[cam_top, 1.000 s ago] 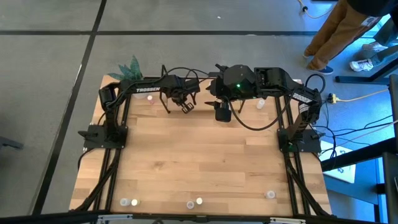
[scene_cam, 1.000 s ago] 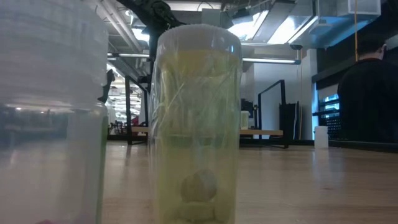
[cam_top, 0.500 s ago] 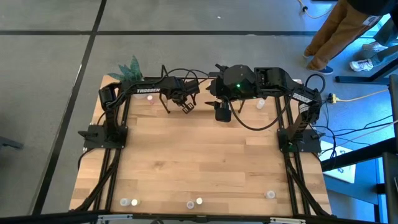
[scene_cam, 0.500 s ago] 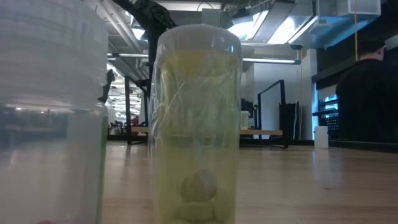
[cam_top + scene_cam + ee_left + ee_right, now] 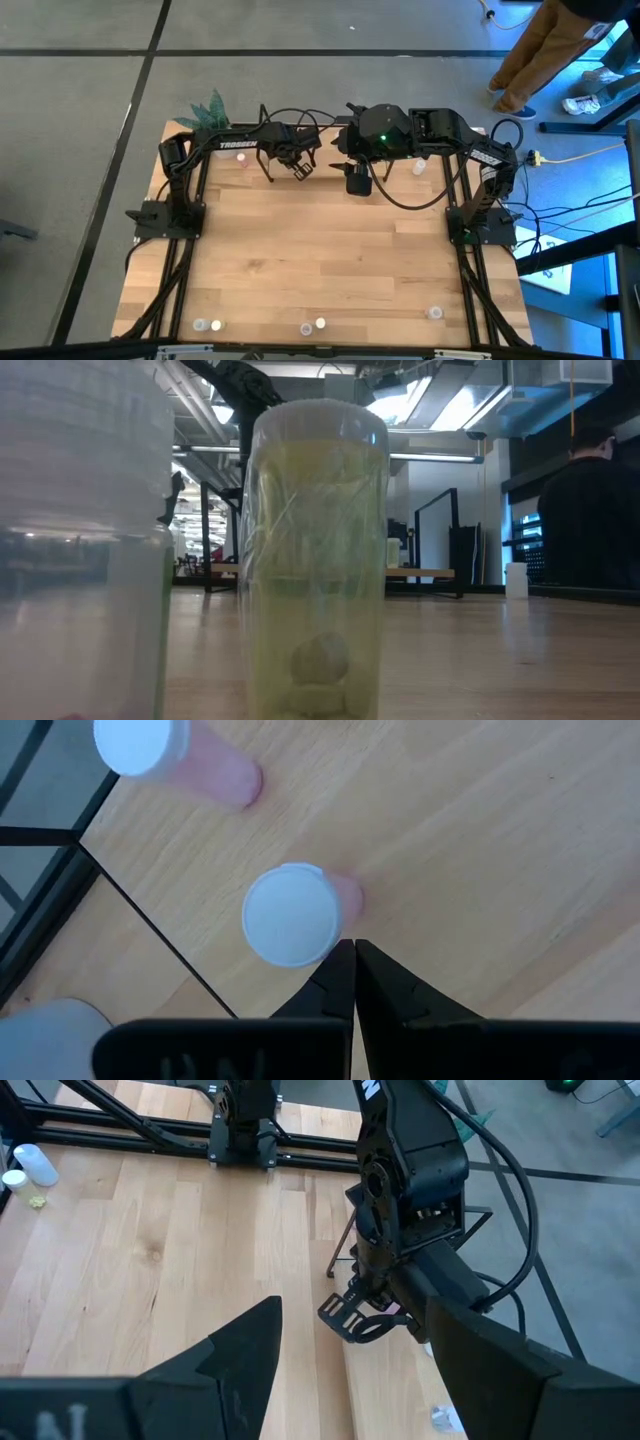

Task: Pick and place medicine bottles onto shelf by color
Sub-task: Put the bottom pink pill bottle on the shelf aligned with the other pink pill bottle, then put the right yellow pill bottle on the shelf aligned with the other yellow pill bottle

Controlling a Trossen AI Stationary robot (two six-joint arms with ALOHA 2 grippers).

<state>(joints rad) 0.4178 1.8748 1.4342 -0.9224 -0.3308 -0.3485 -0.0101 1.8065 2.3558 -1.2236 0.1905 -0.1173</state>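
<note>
In the left wrist view two medicine bottles with white caps and pinkish bodies stand upright on the shelf's light-wood board, beside its black rod: one just ahead of my fingers, the other farther off. My left gripper is shut and points steeply down, its tips at the edge of the nearer bottle's cap. In the high view it is at the table's far edge. My right gripper hangs open high above the table, to the right of the left gripper, with nothing between its fingers. My left gripper's shut tips stand right against the rim of the nearer bottle's white cap, coming from above at a slant. Whether they touch it, I cannot tell. The bottle stands upright on the shelf board.
Several small bottles stand along the table's near edge, and one at the far right. Two stand close before the low camera. A green plant is at the far left corner. A person's legs are beyond the table.
</note>
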